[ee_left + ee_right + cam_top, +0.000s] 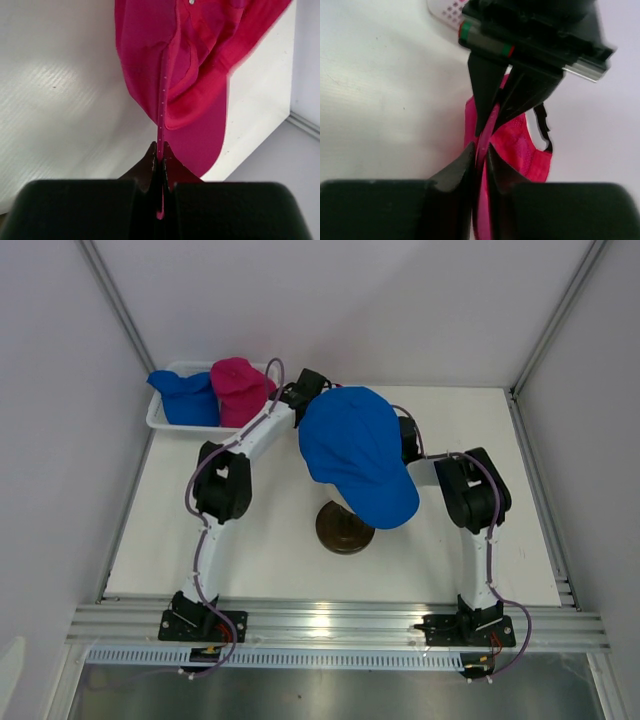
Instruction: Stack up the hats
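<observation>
The big blue cap (355,455) rises closest to the overhead lens, brim toward the near edge, above a dark round base (344,528) on the white worktop (150,550). Just behind that cap the two arms meet. The left end effector (159,155) has its fingers pressed together on a seam of the held magenta cap (195,75), which spreads out beyond them. The right end effector (481,150) has its fingers slightly open around the same cap's fabric, tip to tip with the left one. Beyond and left of the big blue cap, a white basket (158,420) holds a second blue cap (188,397) and a second magenta cap (240,390) side by side.
</observation>
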`<state>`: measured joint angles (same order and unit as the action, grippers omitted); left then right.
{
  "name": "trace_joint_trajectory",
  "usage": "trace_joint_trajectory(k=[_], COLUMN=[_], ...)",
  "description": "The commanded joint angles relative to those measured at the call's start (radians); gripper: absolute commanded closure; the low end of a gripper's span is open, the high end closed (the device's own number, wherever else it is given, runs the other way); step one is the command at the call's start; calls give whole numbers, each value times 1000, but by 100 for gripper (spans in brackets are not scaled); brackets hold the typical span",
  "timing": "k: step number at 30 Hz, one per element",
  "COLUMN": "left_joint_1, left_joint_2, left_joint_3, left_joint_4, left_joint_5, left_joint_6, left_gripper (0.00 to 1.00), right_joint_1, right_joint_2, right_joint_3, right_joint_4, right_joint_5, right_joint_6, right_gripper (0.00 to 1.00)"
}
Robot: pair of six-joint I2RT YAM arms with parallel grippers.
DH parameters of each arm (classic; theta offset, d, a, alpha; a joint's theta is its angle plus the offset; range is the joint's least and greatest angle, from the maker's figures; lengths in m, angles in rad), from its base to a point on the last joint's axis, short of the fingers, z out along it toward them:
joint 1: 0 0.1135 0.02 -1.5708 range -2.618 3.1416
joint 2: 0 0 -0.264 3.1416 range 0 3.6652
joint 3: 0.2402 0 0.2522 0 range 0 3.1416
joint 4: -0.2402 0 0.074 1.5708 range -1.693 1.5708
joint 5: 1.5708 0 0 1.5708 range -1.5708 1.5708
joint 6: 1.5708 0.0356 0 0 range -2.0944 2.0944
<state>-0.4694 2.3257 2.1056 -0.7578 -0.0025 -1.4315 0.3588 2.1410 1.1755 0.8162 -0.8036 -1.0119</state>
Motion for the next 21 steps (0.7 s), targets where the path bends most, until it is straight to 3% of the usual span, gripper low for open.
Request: trace_joint_trajectory(k=[1,2,3,8,14,17,18,21], left_joint_1=[-17,-21,-25,-41,-54,-52,-55,-60], left_joint_2=[-124,-126,-130,-141,-155,-143,-138,-127], left_joint_3=[1,-2,1,-9,-13,-10,-10,-13], left_joint_4=[-34,-43,-47,-104,-146,-140,-135,-120], left_joint_5=[-19,-31,-46,-71,-162,-148,-140,-125], left_joint_6=[34,31,29,-13,-10,-12,-10,3], left_gripper=[99,99,99,99,99,99,99,99], right_joint_1=[2,2,3,12,12,14,17,19], right_joint_2=[-18,-18,-20,-20,-26,-30,-30,-32], right_joint_3=[36,38,36,39,61,62,61,70], right_joint_4=[-94,-113,-114,-86,-158,-175,-180,-184], right_joint_5=[132,142,161,214,244,230,228,222], right_joint_6=[-82,-94,-100,-67,-77,-71,-71,-13], right_gripper=[55,50,38,39,61,86,100,100])
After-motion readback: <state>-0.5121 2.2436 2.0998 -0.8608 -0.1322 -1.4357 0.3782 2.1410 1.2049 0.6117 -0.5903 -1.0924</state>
